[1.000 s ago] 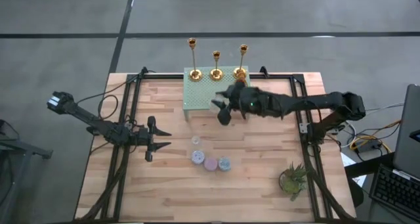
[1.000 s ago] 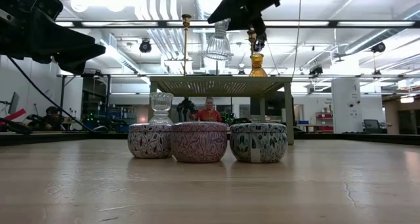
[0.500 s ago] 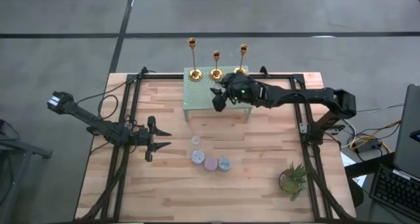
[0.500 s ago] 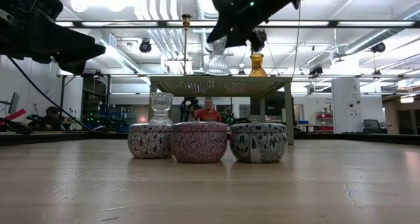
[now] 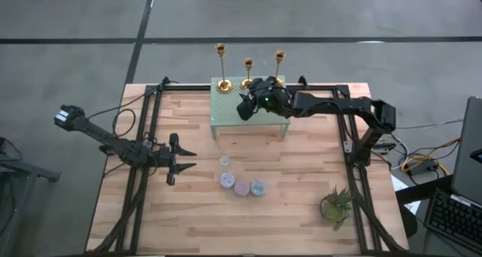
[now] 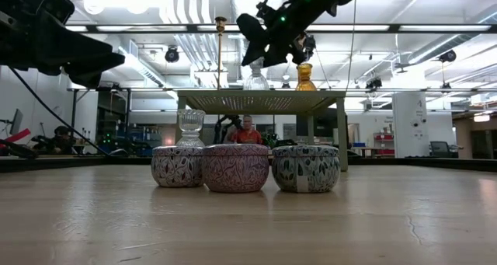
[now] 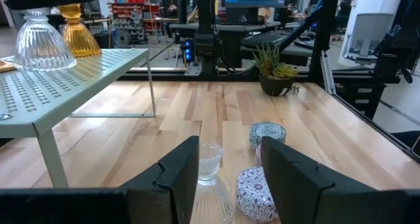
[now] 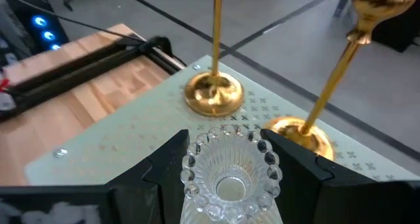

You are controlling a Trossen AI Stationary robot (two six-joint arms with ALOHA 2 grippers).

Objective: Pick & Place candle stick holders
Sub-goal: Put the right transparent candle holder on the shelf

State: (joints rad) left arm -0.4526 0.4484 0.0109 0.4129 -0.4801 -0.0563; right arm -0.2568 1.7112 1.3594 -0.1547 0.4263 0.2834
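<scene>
Glass holder pinched in right claw, base cropped, left claw spread.

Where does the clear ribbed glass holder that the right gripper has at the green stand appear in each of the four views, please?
High view: hidden under the right gripper over the green stand.
Low view: clear glass holder on the stand top, below the gripper.
Left wrist view: upper left, on the stand.
Right wrist view: bottom centre, between the fingers.
Shared landmark: the green stand.
</scene>
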